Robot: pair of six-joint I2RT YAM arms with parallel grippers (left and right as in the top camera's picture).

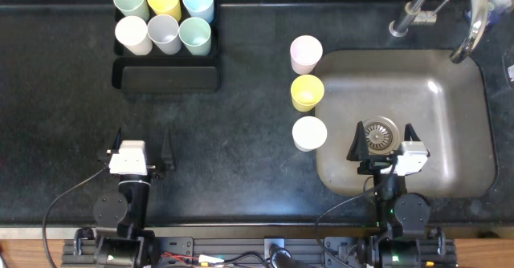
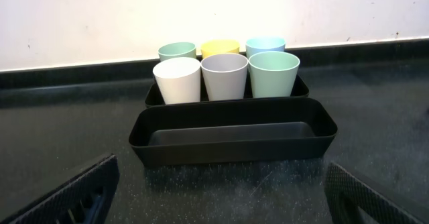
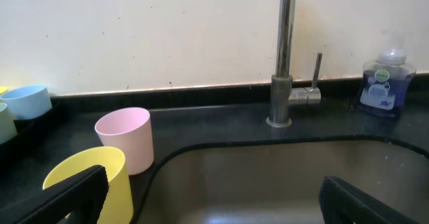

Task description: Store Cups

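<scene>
On the black countertop (image 1: 257, 164), toward its back left corner, you had a black tray (image 2: 151, 95) holding six upright cups in two rows. A pale green cup (image 1: 130, 1), a yellow one (image 1: 164, 2) and a blue one (image 1: 197, 3) stood along the back. A white one (image 1: 132, 34), a grey one (image 1: 164, 33) and a second green one (image 1: 195, 35) stood in front. Just in front of that tray, touching or nearly so, sat a long black bin (image 1: 167, 79) with nothing in it. Your left gripper (image 1: 143, 142) hung near the front edge, facing that bin, its jaws spread wide and holding nothing. Its two fingers (image 2: 74, 197) framed the bin in the left wrist view. Right of the middle, three loose cups stood upright in a line along the left rim of the sink (image 1: 434, 99). A pink cup (image 1: 306, 53) was farthest back, a yellow cup (image 1: 307, 91) was in the middle, and a white cup (image 1: 309, 132) was nearest the front. They stood close together but apart. Your right gripper (image 1: 383, 144) hung over the sink near the drain (image 1: 381, 131), its jaws also wide and empty, just right of the white cup. The faucet (image 3: 287, 49) rose behind the sink, and a blue soap bottle (image 3: 384, 83) stood by the back right corner.
</scene>
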